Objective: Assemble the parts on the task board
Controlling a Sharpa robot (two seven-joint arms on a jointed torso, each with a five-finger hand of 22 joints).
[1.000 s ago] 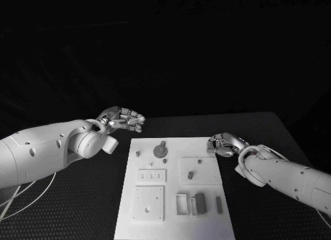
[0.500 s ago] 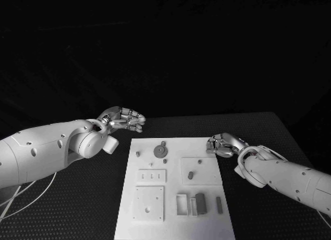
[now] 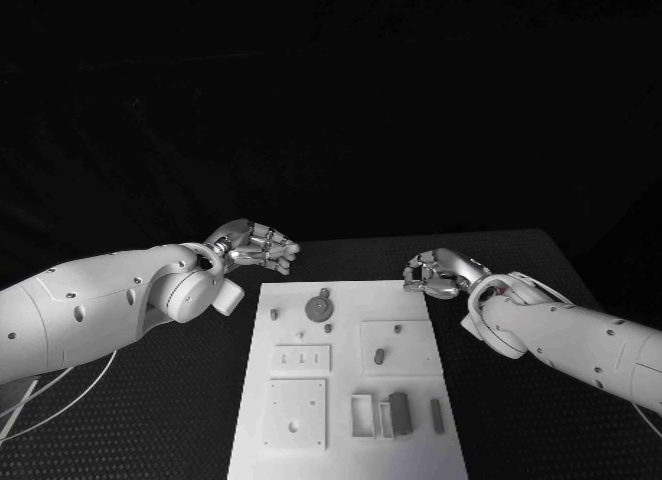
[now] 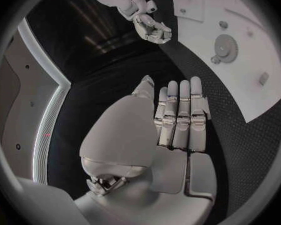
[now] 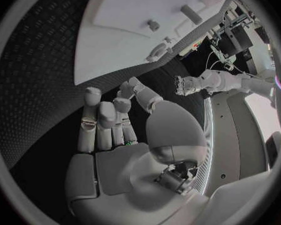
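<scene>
The white task board (image 3: 349, 380) lies in the middle of the black table (image 3: 144, 410), its near end toward the robot. On its far part sits a round gear-like part (image 3: 321, 306) with a small peg (image 3: 274, 313) beside it; further in are a square plate carrying an oblong part (image 3: 380, 354), a small plate with three slots (image 3: 302, 356), a larger square plate with a hole (image 3: 297, 412), and, at the near right, an open rectangular frame (image 3: 361, 411) with a dark block (image 3: 399, 412) just beside it and a slim bar (image 3: 436, 414) further right. The frame looks empty, though that is hard to tell. The left hand (image 3: 255, 245) hangs over the table just off the board's far left corner, fingers curled in on nothing. The right hand (image 3: 436, 274) hangs by the board's far right corner, fingers likewise curled and holding nothing. Against the picture of a second ago, the right hand has moved away from the board's right edge toward that far corner and the left has shifted slightly; the parts on the board lie as they did. The left wrist view shows the left hand's fingers (image 4: 180, 117) lying side by side, only partly bent, above the bare table, with the gear (image 4: 226, 46) and the other hand (image 4: 153, 31) beyond. The right wrist view shows its own fingers (image 5: 106, 120) bent forward with an empty palm.
</scene>
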